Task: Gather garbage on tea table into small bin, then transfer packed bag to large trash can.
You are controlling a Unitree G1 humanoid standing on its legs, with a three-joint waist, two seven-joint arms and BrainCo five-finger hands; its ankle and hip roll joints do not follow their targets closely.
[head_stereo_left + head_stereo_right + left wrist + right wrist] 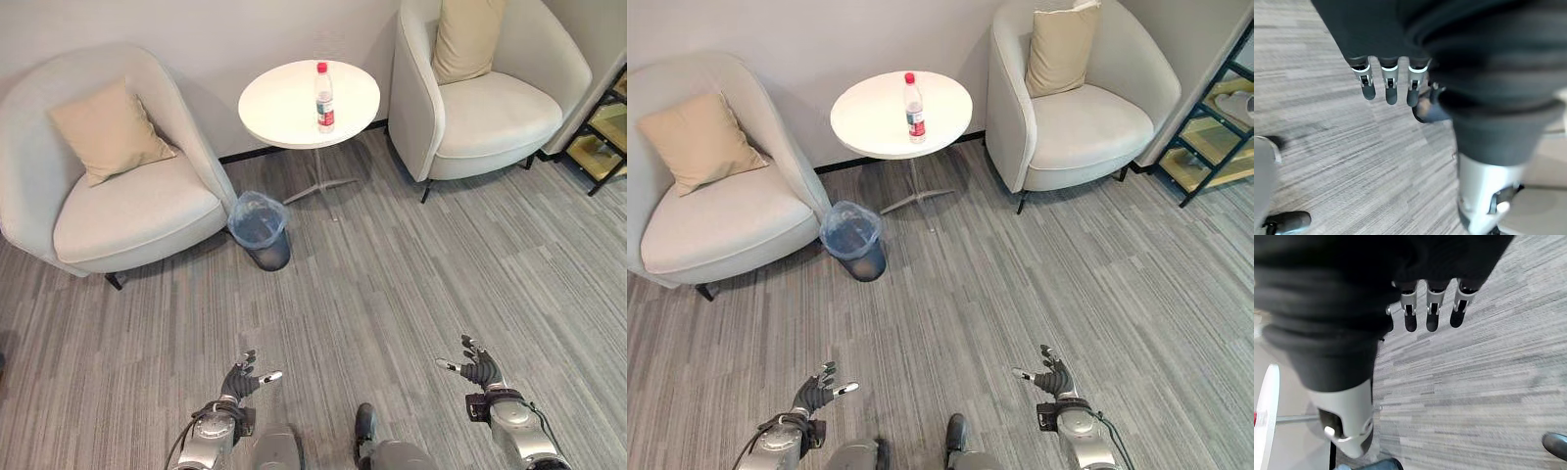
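A plastic water bottle [324, 97] stands upright on the round white tea table [284, 113] between two armchairs; the small lined bin [261, 230] sits on the carpet beside the table's base; left hand [240, 380] and right hand [480, 368] hang released, empty, well apart from both.

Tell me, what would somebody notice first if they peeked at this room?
Probably the round white tea table by the wall, with one plastic bottle with a red cap standing upright on it. Two pale armchairs sit on either side of it, each with a tan cushion, and a small bin lined with a bluish bag stands on the floor between the table and the robot's-left armchair. Low down, the left hand and right hand hang open, holding nothing.
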